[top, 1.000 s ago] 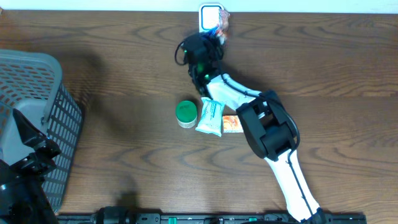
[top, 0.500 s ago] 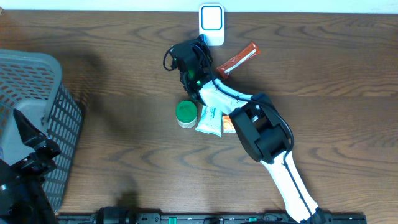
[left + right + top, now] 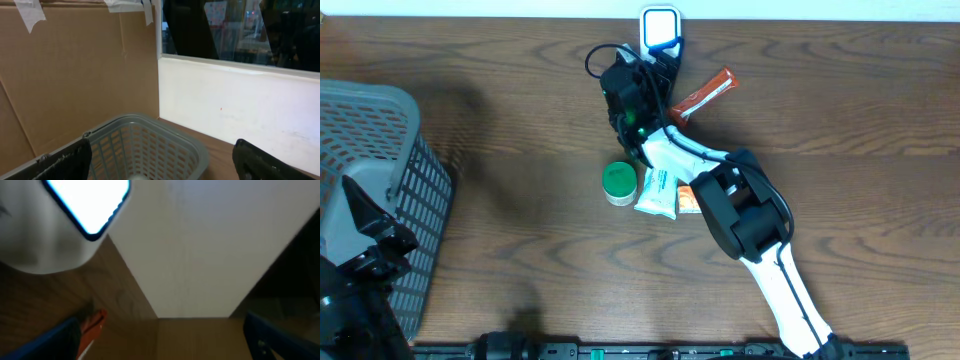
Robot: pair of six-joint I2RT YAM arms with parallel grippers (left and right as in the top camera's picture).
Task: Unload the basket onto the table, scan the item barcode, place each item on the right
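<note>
The scanner point(image 3: 660, 27), white with a blue-rimmed window, stands at the table's far edge; in the right wrist view the scanner point(image 3: 75, 210) fills the upper left. An orange-red snack packet point(image 3: 701, 94) lies flat on the wood just right of it, and this packet point(image 3: 91, 328) shows beside the left finger. My right gripper point(image 3: 663, 52) is open and empty right in front of the scanner, with nothing between its blue fingers point(image 3: 45, 342). My left gripper point(image 3: 160, 167) hangs open and empty above the grey basket point(image 3: 150, 130).
A green-lidded tub point(image 3: 619, 182), a white and teal packet point(image 3: 658, 188) and a small orange packet point(image 3: 692, 198) lie together mid-table under the right arm. The grey basket point(image 3: 380, 130) stands at the left edge. A white wall runs behind the table.
The right gripper held the orange-red packet at the scanner a second ago. It has let go, the packet now lies to the right, and the jaws stand open.
</note>
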